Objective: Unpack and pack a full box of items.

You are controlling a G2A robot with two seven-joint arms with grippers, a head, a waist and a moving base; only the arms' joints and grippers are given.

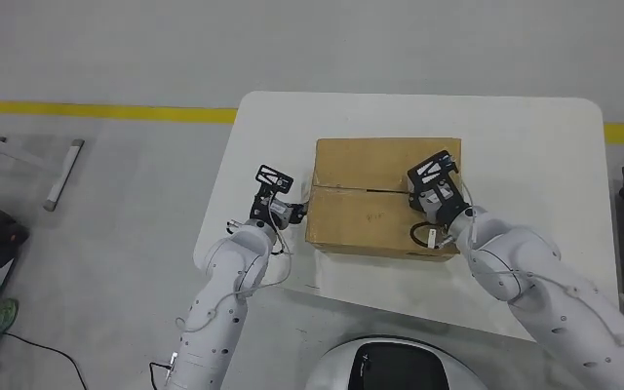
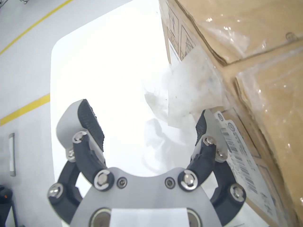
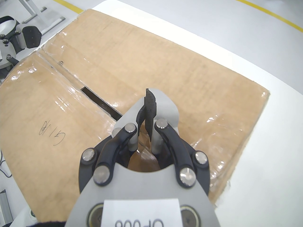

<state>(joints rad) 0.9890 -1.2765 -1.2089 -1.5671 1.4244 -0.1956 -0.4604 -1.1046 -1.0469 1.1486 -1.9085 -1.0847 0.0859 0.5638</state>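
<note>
A brown cardboard box (image 1: 385,195) with its top flaps closed and clear tape along the seam stands in the middle of the white table (image 1: 546,156). My left gripper (image 2: 146,121) is open beside the box's (image 2: 248,36) left side wall, close to a loose strip of clear tape (image 2: 189,88) hanging there. One of its fingers (image 2: 203,128) is close against the box wall. My right gripper (image 3: 148,106) is shut over the top of the box (image 3: 165,72), near a narrow gap (image 3: 99,101) in the flap seam, with nothing seen between its pads.
A white label (image 2: 239,152) is stuck on the box's side wall. The table's left edge (image 1: 219,195) runs close behind my left arm. A yellow floor line (image 1: 117,111) lies beyond the table, and a metal frame (image 1: 60,175) stands on the floor at the left.
</note>
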